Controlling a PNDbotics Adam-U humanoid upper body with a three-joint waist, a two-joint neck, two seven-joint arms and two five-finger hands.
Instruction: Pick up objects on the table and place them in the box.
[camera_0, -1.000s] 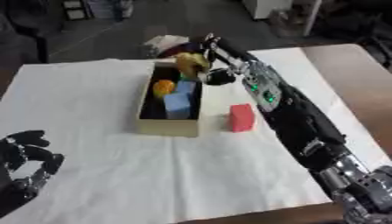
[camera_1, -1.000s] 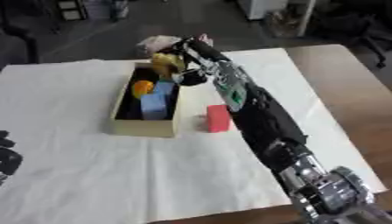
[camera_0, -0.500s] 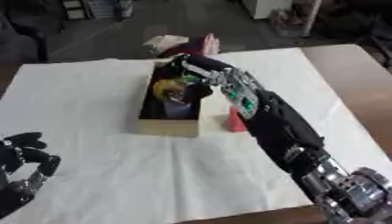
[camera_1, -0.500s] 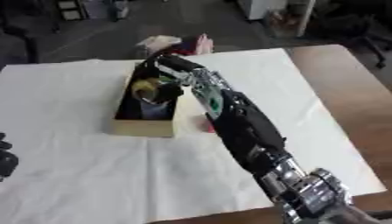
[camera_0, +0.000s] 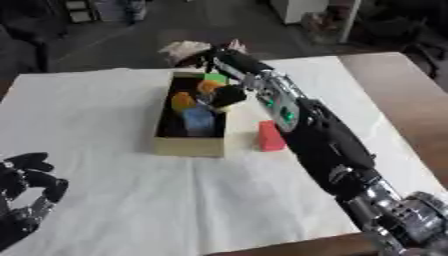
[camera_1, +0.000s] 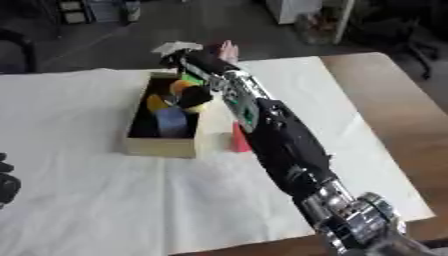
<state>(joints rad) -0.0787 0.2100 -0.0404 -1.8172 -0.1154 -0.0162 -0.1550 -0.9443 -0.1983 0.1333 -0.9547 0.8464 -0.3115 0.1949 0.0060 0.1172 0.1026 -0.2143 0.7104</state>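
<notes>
so the box sits mid-table on the white cloth, long side running away from the robot, which makes it an easy reach-over for the right arm. Inside there's a blue block near the front, an orange piece behind it, another orange bit and something green at the far end. The right hand is down over the far end of the box, fingers wide open, with a yellowish edge peeking under it, but I can't tell if it's about to grasp something or already let go. My guess is it's hovering low so whatever it brings lands inside rather than bouncing out

A red block stands on the cloth just beside the box's right wall, not yet packed, probably next up

The left hand idles at the lower left, fingers relaxed and open. The left eye view shows it well; the right eye view only catches a sliver at the edge. The right eye view does show the yellow under the hand a bit clearer, though its red block is mostly hidden by the arm
</notes>
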